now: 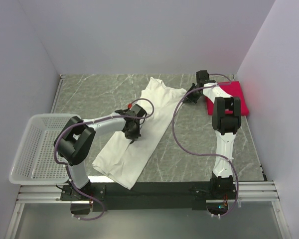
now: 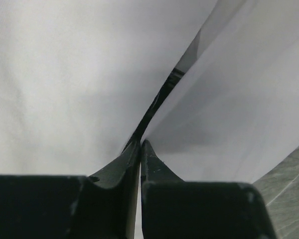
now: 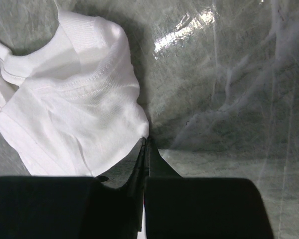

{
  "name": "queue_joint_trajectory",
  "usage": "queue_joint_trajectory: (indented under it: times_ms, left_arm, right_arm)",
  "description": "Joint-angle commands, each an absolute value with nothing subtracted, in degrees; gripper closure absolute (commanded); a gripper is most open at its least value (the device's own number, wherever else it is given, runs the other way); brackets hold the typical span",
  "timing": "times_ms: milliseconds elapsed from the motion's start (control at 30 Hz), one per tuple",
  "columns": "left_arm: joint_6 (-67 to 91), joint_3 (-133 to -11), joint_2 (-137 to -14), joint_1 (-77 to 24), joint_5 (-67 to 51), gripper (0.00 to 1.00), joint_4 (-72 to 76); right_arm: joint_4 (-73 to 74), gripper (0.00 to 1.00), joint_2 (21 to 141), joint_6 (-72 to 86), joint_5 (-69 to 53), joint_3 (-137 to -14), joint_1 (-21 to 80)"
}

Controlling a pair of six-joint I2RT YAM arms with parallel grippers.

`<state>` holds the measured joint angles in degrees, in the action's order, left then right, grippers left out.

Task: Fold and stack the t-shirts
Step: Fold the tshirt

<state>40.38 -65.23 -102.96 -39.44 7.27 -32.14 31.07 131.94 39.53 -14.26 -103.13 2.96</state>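
Two t-shirts on grey counter. White t-shirt lies diagonally mid-counter, folded lengthwise, collar end far. Left claw down on shirt's middle, jaws almost together, pinching fold of white cloth. Right claw fully closed, tips at corner of far sleeve; cannot tell whether cloth is gripped. Red t-shirt folded square at far right, partly hidden by right arm. White mesh basket at left edge.
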Motion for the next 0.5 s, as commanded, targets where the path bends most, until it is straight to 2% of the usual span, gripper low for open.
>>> queue_joint_trajectory:
  times_ms: [0,67,167,200,300,367,467]
  left_arm:
    - [41.40,-64.16,-100.90,-38.85,8.53,0.91,-33.14]
    - [41.31,-64.42,-101.42,-38.85,8.26,0.89,-33.22]
    - [41.13,-64.95,-101.25,-38.85,7.65,0.79,-32.70]
    - [41.05,-65.30,-100.47,-38.93,7.39,0.71,-32.61]
    - [40.61,-67.22,-98.71,-38.85,7.29,0.59,-32.17]
    - [39.82,-68.63,-98.09,-38.85,7.73,0.56,-31.99]
    - [37.01,-72.50,-98.43,-38.85,8.09,0.57,-30.42]
  right_arm:
    - [31.73,1.00,133.68,39.02,-11.60,-105.21,1.58]
    - [31.55,1.00,133.68,39.11,-11.51,-105.21,1.67]
    - [31.47,1.00,133.51,38.94,-11.78,-105.12,1.67]
    - [31.46,1.00,133.42,38.85,-11.86,-105.20,1.67]
    - [31.38,1.00,133.33,38.50,-11.95,-105.12,1.67]
    - [31.64,1.00,133.59,38.32,-12.13,-105.47,1.67]
    - [31.64,1.00,133.68,38.32,-12.13,-105.64,1.67]
